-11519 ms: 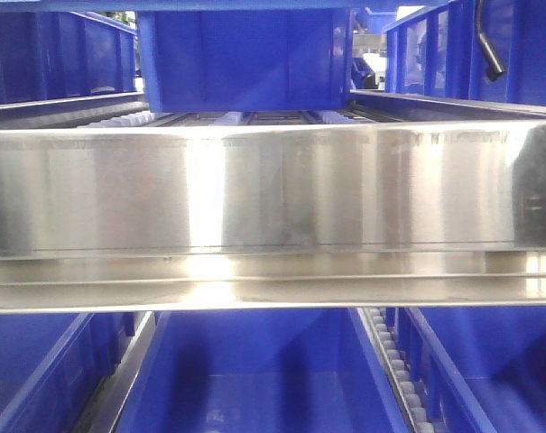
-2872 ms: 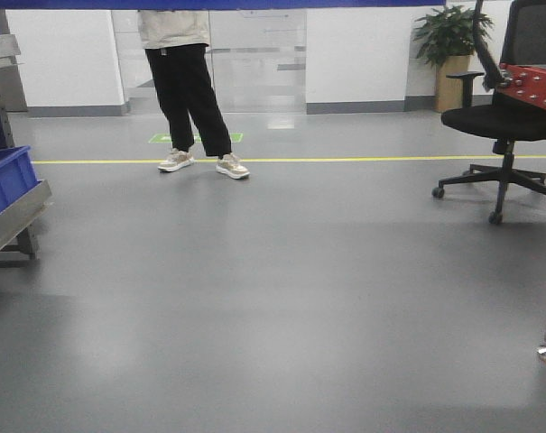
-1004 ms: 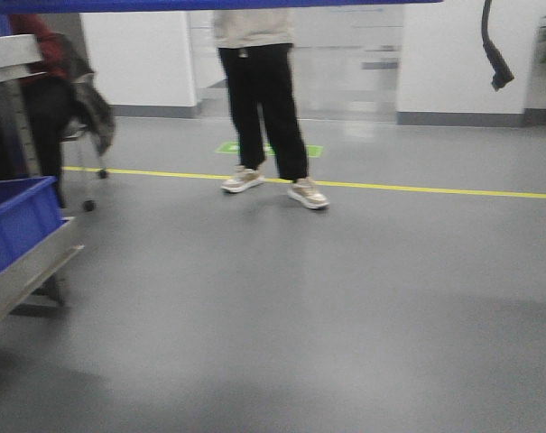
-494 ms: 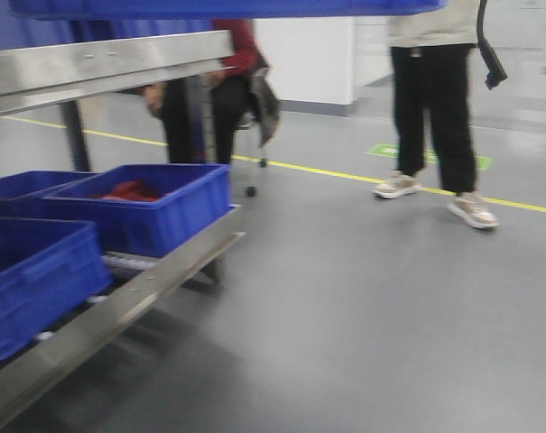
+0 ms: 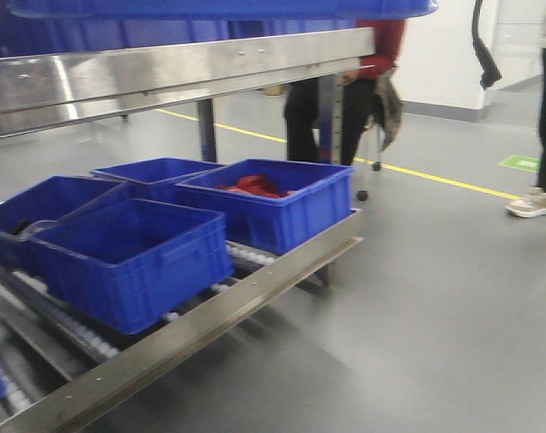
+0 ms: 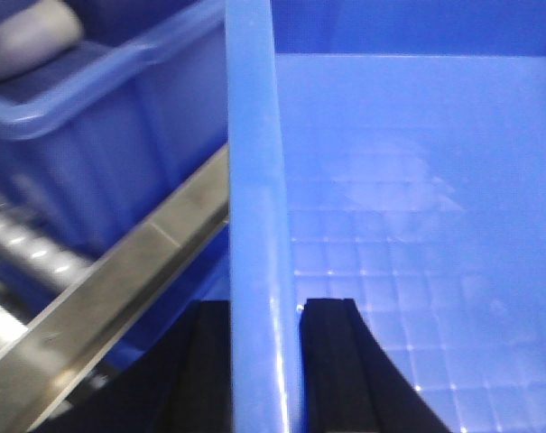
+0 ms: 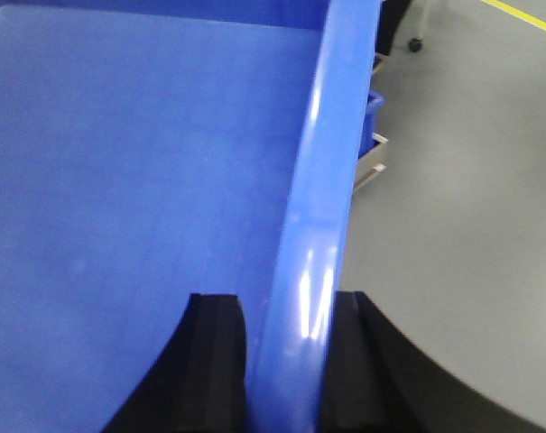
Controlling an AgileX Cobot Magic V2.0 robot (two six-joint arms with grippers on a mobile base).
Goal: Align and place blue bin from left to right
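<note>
I carry the blue bin between both arms. In the front view only its underside edge (image 5: 227, 8) shows, as a blue strip along the top. In the left wrist view my left gripper (image 6: 265, 311) is shut on the bin's left rim (image 6: 252, 135), one black finger outside the wall and one inside over the gridded floor. In the right wrist view my right gripper (image 7: 286, 311) is shut on the opposite rim (image 7: 331, 135), its fingers astride the wall. The bin looks empty inside.
A steel rack (image 5: 182, 68) stands ahead on the left. Its lower roller shelf holds several blue crates (image 5: 133, 257), one with red contents (image 5: 268, 203). A person in red (image 5: 345, 99) stands behind it. A black cable (image 5: 483, 50) hangs at upper right. Grey floor with a yellow line (image 5: 435, 176) lies to the right.
The view has swung left from open floor to the rack, whose crates now fill the left half. The standing person has slid to the right edge. Both grips look unchanged.
</note>
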